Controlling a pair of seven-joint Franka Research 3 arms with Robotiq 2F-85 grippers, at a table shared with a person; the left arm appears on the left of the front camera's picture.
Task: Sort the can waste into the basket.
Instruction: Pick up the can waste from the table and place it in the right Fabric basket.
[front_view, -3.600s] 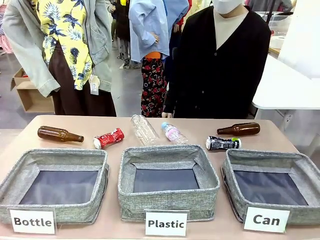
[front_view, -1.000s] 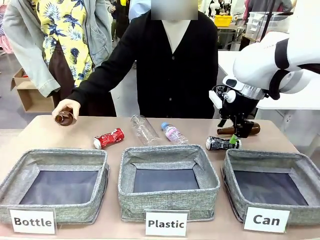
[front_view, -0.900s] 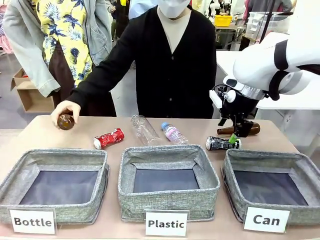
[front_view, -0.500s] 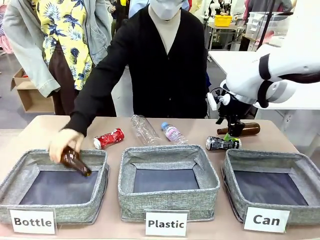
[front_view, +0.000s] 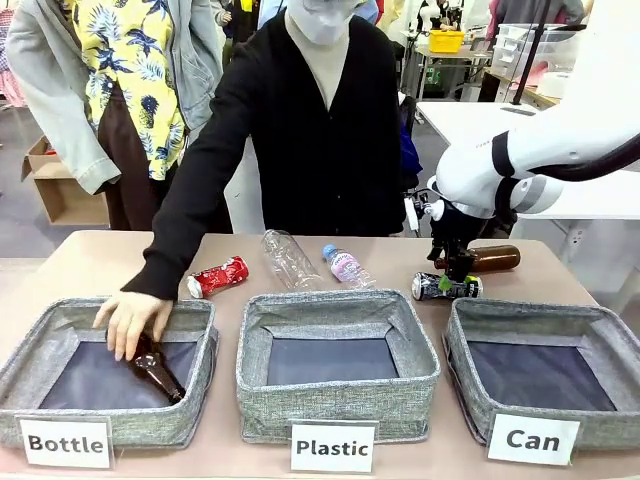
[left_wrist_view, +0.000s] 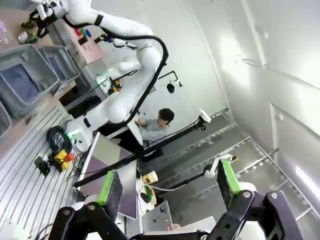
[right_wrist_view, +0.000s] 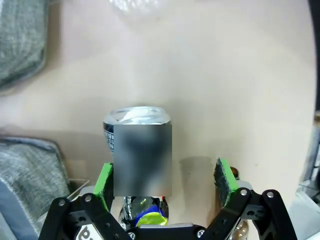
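Grey woven fabric forms the basket (front_view: 468, 385) labelled "Can". Just behind its far left corner lies the black can (front_view: 445, 287), with the right gripper (front_view: 453, 272) hanging directly over it. The red can (front_view: 217, 277) lies well to the left of that basket.

From the left wrist, the left gripper (left_wrist_view: 167, 179) points up into the room, jaws wide apart and empty.

From the right wrist, the jaws stand apart around the black can (right_wrist_view: 137, 116), which sits nearer one of the green pads (right_wrist_view: 105, 181). The gripper should probably centre itself, lower astride the crushed body, then close gently so the can neither rolls nor slips.
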